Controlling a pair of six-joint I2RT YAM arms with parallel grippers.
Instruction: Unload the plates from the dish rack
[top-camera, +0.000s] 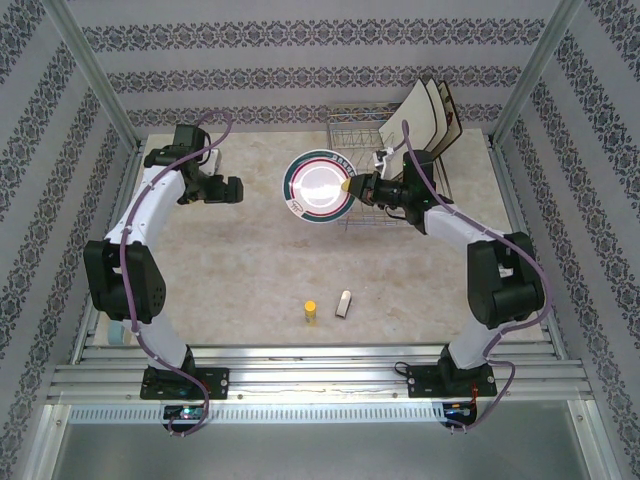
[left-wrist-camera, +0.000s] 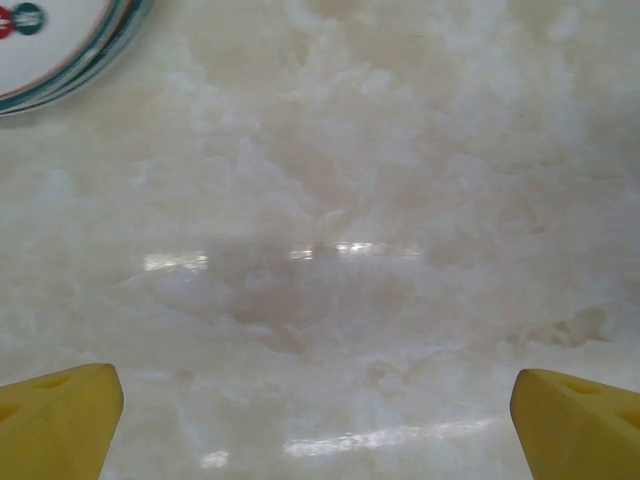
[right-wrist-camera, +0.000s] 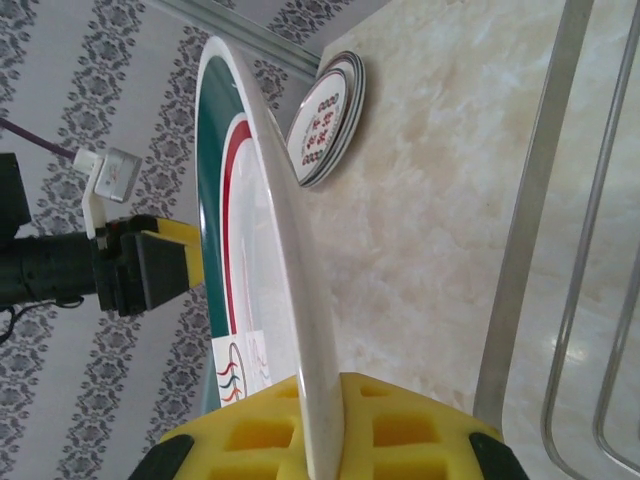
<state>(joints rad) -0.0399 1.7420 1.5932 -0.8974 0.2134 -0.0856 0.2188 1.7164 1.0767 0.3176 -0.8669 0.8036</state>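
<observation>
My right gripper (top-camera: 352, 186) (right-wrist-camera: 325, 430) is shut on the rim of a round white plate (top-camera: 318, 187) (right-wrist-camera: 262, 230) with teal and red rings. It holds the plate above the table, just left of the silver wire dish rack (top-camera: 372, 215) (right-wrist-camera: 528, 240). On the marble beyond the held plate lies a stack of round patterned plates (right-wrist-camera: 325, 118) (left-wrist-camera: 55, 55). Square cream plates (top-camera: 425, 115) stand at the far right of the rack. My left gripper (top-camera: 232, 189) (left-wrist-camera: 320, 420) hangs open over bare marble right of the stacked plates, nothing between its yellow fingers (left-wrist-camera: 60, 420).
A small yellow object (top-camera: 311, 311) and a small white one (top-camera: 344, 303) lie near the front middle of the table. Patterned walls and metal frame posts (top-camera: 95, 80) close in the back and sides.
</observation>
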